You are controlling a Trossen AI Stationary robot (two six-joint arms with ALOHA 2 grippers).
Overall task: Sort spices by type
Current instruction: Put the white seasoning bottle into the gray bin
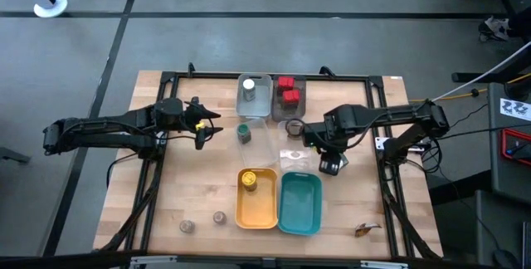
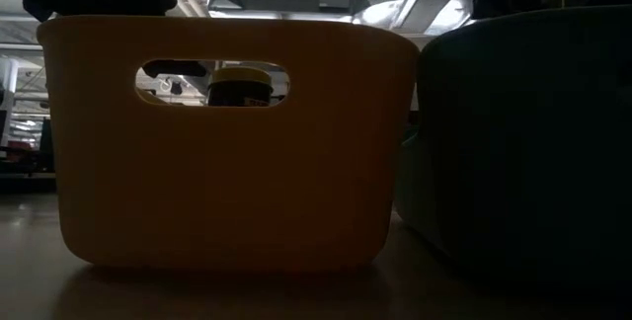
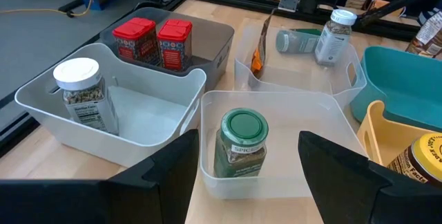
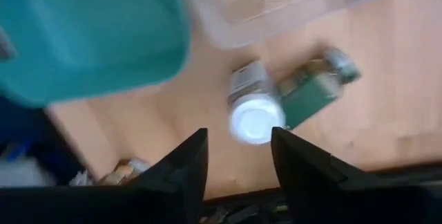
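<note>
Fingers partly open, the right end effector (image 4: pixel 238 158) hovers over a white-lidded jar (image 4: pixel 253 111) beside a toppled green jar (image 4: pixel 312 86) on the table (image 4: pixel 359 99) — farther off, the left end effector (image 3: pixel 242 175), also partly open, faces a green-lidded jar (image 3: pixel 242 144) in a clear tray (image 3: pixel 324 110).

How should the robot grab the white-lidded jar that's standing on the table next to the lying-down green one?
Best from straight above, I think. The white-lidded jar stands upright on the wood with its round lid facing the right gripper, whose partly open fingers hover above it. Close on the lid or just beneath it, keeping the fingers off the side where the green jar lies beside it.
</note>
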